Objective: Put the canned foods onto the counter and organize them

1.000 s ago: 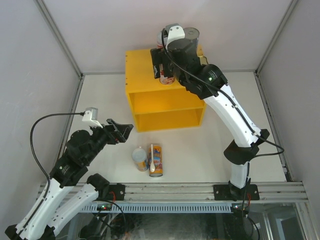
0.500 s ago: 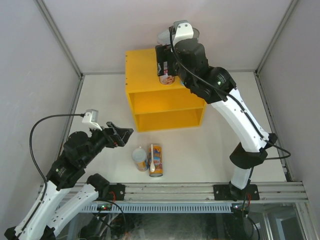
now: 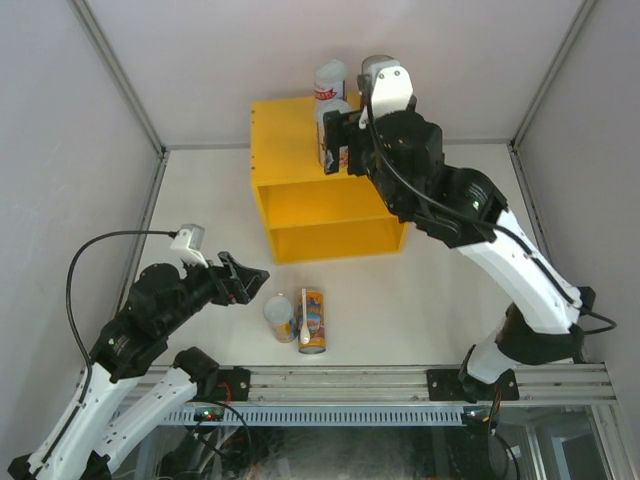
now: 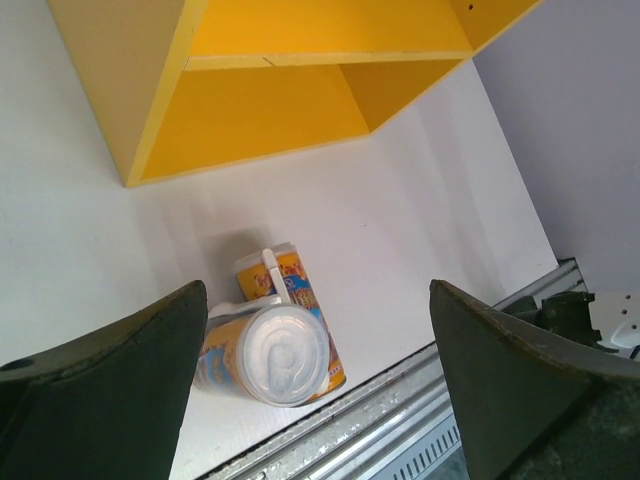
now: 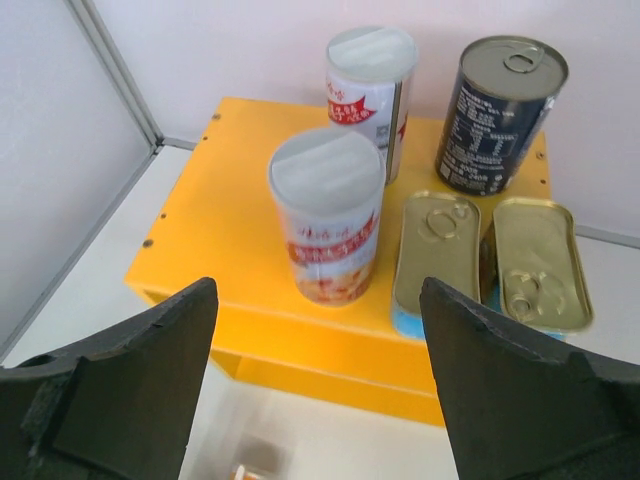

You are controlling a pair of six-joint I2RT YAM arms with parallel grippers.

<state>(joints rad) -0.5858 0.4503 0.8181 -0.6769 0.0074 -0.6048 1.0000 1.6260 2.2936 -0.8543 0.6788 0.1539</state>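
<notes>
Widely open, right hand (image 5: 315,300) empty, near counter (image 5: 215,210)

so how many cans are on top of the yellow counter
5. Two white-red cylinders stand at the left, one behind the other; a dark can far right; two flat gold-lidded tins side by side before it.

The top camera looks down from above the near edge on the whole table (image 3: 400,300). The left wrist camera faces two near cans (image 4: 272,350) and the front of the counter (image 4: 250,110); the right wrist camera closely overlooks its top. All share the counter.
</notes>
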